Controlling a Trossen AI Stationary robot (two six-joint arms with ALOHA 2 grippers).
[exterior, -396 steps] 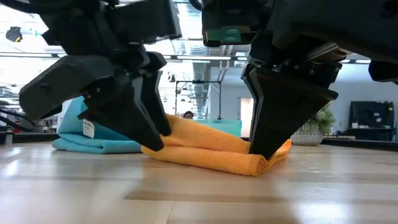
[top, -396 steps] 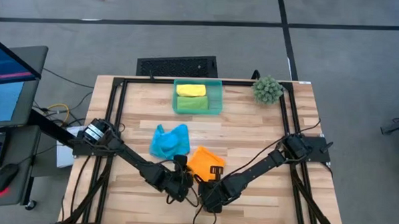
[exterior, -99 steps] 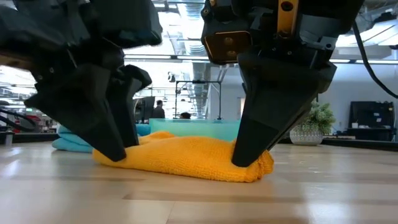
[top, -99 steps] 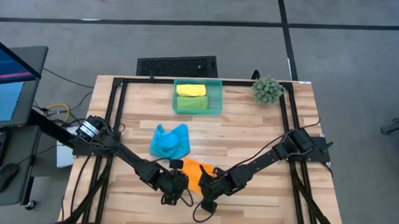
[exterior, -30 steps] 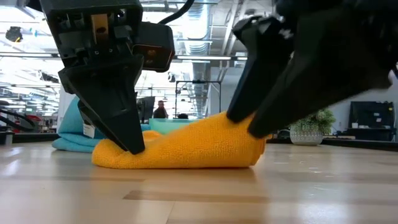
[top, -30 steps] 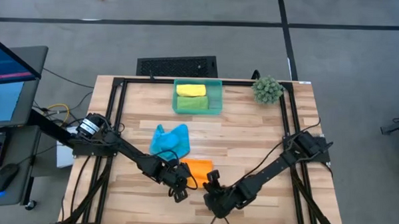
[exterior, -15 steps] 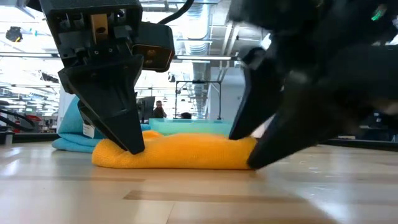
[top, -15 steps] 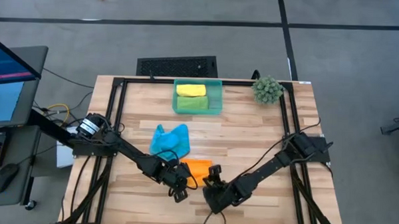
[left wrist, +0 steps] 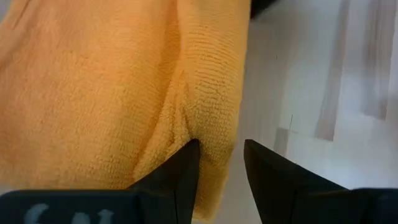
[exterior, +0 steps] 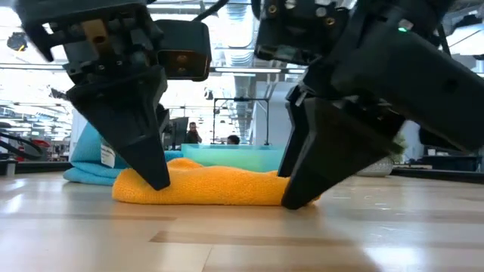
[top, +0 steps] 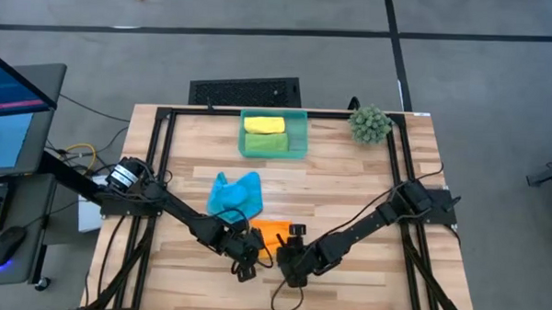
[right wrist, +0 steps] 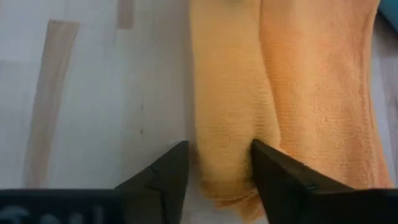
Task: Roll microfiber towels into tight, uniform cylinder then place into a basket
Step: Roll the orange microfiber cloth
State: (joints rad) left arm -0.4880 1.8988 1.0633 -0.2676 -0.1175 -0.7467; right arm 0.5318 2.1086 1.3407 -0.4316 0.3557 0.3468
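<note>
Orange towel (exterior: pixel 215 187) lies in low roll on surface (top: pixel 367 181) near front edge; left gripper (left wrist: pixel 219 163) fingers part open around rolled fold at one end; right gripper (right wrist: pixel 219 163) fingers closing around fold at other end

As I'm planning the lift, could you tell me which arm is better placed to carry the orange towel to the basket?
Neither clearly: left gripper and right gripper are each still open at an end of the orange towel.
</note>
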